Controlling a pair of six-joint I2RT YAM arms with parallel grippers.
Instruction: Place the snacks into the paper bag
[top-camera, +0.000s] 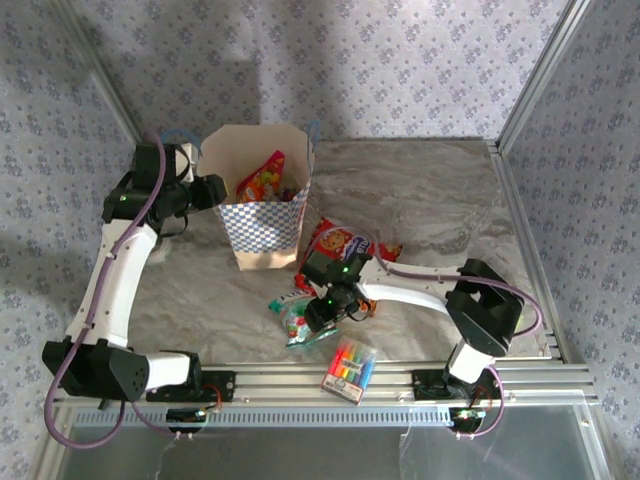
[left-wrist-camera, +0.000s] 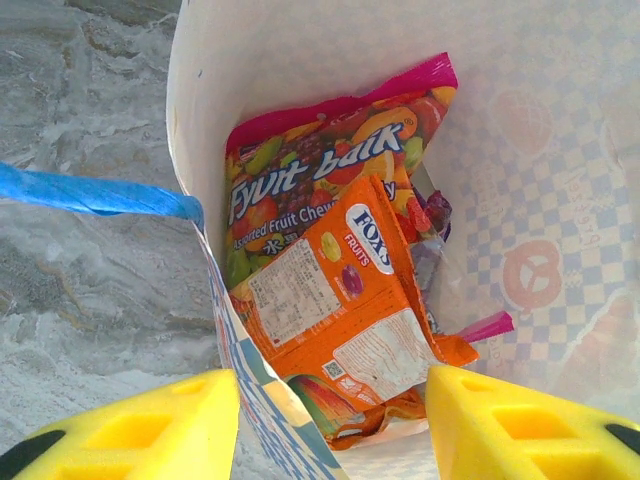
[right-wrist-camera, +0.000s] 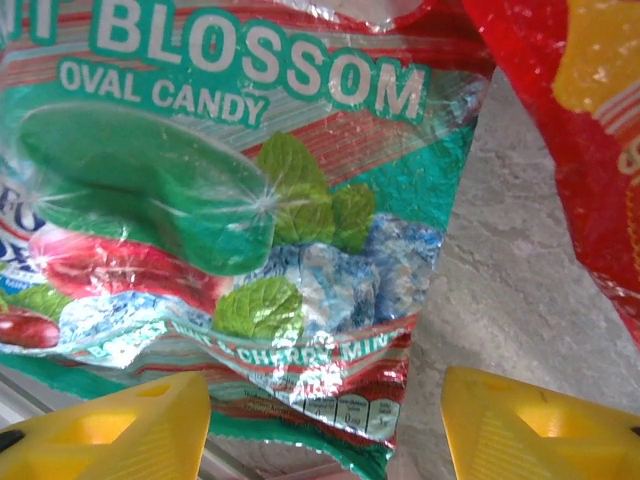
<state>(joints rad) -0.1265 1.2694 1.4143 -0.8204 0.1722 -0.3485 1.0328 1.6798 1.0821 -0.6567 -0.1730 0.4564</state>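
Observation:
The paper bag (top-camera: 262, 215) stands upright at the back left, its mouth open. Inside it lie a pink-edged candy bag (left-wrist-camera: 300, 160), an orange-white packet (left-wrist-camera: 340, 300) and a purple packet (left-wrist-camera: 435, 215). My left gripper (top-camera: 213, 190) (left-wrist-camera: 330, 430) is open and straddles the bag's left wall (left-wrist-camera: 255, 400), one finger outside and one inside. A green-red mint candy packet (top-camera: 293, 320) (right-wrist-camera: 230, 200) lies flat near the front. My right gripper (top-camera: 322, 312) (right-wrist-camera: 325, 420) hangs open over its lower end, a finger on each side. The red cookie bag (top-camera: 338, 242) (right-wrist-camera: 570, 120) lies just behind.
A clear flat pack of coloured markers (top-camera: 350, 370) sits at the table's front edge by the aluminium rail (top-camera: 400, 382). The bag's blue cord handle (left-wrist-camera: 90, 192) hangs outside its left wall. Metal frame rails (top-camera: 522, 250) border the right side.

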